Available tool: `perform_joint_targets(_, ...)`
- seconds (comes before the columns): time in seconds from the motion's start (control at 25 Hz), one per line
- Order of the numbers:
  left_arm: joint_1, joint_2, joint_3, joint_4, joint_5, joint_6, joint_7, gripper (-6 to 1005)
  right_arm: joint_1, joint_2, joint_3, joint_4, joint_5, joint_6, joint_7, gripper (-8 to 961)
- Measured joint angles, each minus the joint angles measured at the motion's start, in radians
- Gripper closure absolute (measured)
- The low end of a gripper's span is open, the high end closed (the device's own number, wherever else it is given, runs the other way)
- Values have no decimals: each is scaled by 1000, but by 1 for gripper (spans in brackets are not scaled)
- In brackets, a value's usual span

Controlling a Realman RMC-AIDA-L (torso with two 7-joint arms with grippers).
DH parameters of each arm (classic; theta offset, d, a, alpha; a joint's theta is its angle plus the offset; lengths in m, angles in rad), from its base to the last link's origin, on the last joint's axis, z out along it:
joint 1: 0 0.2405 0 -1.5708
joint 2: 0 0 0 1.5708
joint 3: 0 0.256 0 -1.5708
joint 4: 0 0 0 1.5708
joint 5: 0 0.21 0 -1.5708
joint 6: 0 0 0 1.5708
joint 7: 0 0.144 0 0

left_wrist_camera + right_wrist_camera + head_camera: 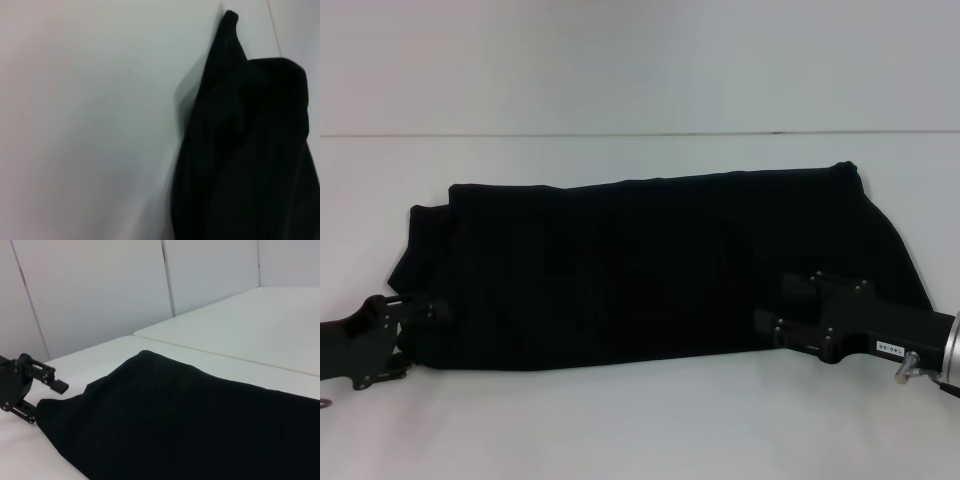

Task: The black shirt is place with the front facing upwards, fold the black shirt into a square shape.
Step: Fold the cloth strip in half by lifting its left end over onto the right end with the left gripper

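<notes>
On my head view, the left gripper [420, 322] sits low at the near left corner of the black shirt [650, 265], its jaws spread with the cloth's edge between them; in the right wrist view I see the same gripper [37, 397] with one finger above the fabric and one under it, but it is not clamped onto that corner. The left wrist view gives me only bunched black fabric [250, 150] against the white table [75, 125].

The shirt lies across the middle of the table [620, 430] as a long dark band, already doubled over. I can read no lettering or neck label on it from any view.

On the right, the right gripper [790, 310] rests over the shirt's near right edge; its fingers stand open. A small white label on its wrist housing [892, 347] is too small to read.
</notes>
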Motion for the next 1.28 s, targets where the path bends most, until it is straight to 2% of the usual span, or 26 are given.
perform_joint_targets(0.28,1,-2,23,28,-9,8,38,248,-2,0,12,-4,1,-11,0,215)
perform_joint_targets(0.4,2,-2,23,23,-12,7,41,452,-3,0,14,-3,1,-16,0,215)
perform_joint_targets(0.84,12,-5,19,22,-15,-3,73,916,-2,0,26,3,1,-23,0,217)
perform_joint_targets(1.08,17,-7,11,17,-41,-18,101,931,-2,0,26,5,18,-33,0,217)
perform_joint_targets(1.28,23,-5,-33,22,-68,-69,149,938,-5,0,36,7,48,-28,8,217)
